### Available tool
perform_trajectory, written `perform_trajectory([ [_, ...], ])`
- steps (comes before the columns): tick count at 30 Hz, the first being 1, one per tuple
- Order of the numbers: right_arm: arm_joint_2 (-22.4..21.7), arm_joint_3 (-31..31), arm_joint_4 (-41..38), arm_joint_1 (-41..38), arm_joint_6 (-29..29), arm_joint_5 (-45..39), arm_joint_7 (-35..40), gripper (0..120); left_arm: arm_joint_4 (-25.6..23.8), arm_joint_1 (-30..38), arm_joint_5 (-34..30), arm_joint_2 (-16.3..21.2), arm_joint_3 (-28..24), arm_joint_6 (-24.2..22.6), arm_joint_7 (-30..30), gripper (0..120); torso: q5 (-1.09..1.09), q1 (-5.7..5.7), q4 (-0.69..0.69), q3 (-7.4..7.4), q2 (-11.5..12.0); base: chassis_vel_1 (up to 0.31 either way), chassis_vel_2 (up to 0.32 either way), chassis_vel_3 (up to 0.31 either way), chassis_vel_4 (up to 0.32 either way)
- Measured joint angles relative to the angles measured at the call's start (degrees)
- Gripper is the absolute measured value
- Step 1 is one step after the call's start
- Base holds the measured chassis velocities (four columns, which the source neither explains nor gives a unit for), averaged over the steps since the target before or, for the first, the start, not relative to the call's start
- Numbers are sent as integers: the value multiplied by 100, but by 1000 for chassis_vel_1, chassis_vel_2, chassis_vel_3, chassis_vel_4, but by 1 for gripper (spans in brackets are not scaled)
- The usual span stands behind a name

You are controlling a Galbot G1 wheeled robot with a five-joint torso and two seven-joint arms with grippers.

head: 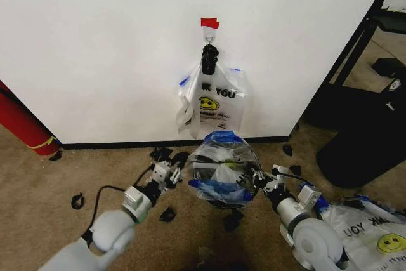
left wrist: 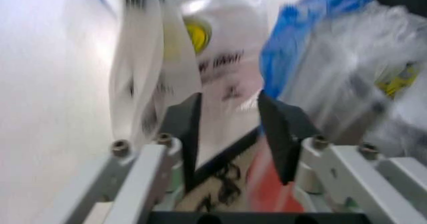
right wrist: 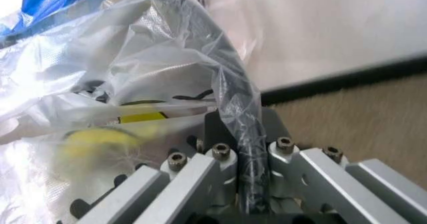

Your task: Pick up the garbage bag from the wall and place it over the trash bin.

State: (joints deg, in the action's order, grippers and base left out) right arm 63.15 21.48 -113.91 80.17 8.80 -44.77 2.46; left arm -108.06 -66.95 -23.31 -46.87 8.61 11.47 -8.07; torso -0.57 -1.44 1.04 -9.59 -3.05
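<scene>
R gripper (right wrist: pixel 250 184) pinches garbage bag (head: pixel 222 166); smiley bag (head: pixel 216 99) behind.

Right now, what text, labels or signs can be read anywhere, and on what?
"K YOU", over a yellow smiley: white bag on the wall hook.
"UOY ... NK", upside down, by a smiley: white bag on the floor.
Small print under the hanging bag's smiley: too blurred to read.

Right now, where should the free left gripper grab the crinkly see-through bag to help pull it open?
Probably the blue-edged rim of the garbage bag on its own side, coming in from the left. The right gripper is already clamped on the opposite rim, and the left gripper sits open beside the bag, so a pinch there would likely stretch the mouth wide.
</scene>
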Motion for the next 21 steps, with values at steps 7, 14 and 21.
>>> perform_trajectory([
  [7, -46, 201, 605, -42, -943, 1183, -1215, 0, 261, 365, -572, 19, 219, 455, -1722, 69, 1, 0, 1, 0, 0, 0, 0, 0, 0],
  [14, -27, 236, 740, -20, -1491, 1904, -1890, 0, 262, 475, -735, -111, -31, 367, -2156, 91, 0, 0, 0, 0, 0, 0, 0, 0, 0],
  [21, -9, 235, 678, 31, -1589, 2151, -2002, 0, 344, 483, -818, -140, -129, 158, -2215, 89, 0, 0, 0, 0, 0, 0, 0, 0, 0],
])
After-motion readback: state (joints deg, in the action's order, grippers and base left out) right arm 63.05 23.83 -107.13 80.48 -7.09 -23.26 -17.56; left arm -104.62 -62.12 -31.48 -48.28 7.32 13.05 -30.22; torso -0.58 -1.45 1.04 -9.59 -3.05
